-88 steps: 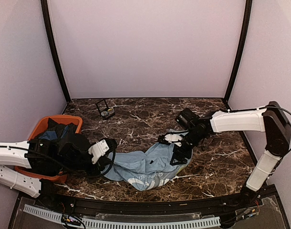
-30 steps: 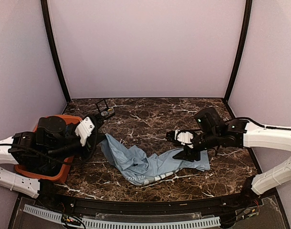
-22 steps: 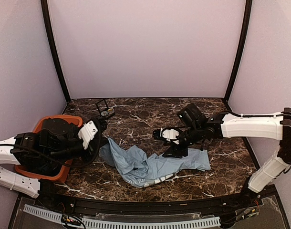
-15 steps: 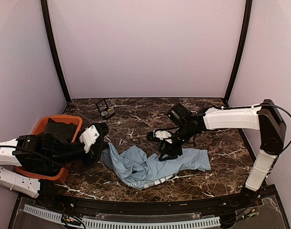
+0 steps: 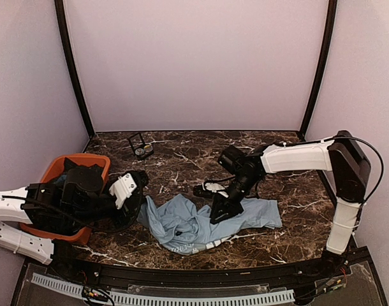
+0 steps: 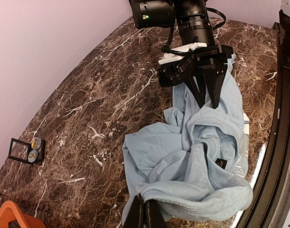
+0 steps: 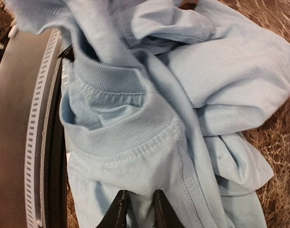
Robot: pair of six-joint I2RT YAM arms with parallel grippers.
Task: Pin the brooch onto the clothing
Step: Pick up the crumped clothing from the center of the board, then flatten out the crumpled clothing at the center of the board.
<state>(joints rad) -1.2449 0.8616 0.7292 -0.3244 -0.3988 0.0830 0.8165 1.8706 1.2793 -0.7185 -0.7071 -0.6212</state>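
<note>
The clothing, a crumpled light blue T-shirt, lies near the front edge of the marble table, its collar and black neck label up in the left wrist view. My left gripper is shut on the shirt at its left end. My right gripper points down onto the shirt by the collar. In the right wrist view its jaws stand narrow with a fold of fabric pinched between them. The brooch, a tiny round disc, lies far back left beside a small case.
The small black-framed square case stands at the table's back left. An orange basket holding darker garments sits at the left edge, under my left arm. A black rail runs along the front edge.
My right gripper has swung left over the shirt, stayed low by the collar, and narrowed its jaws. The left gripper has risen, lifting the shirt's left end.
</note>
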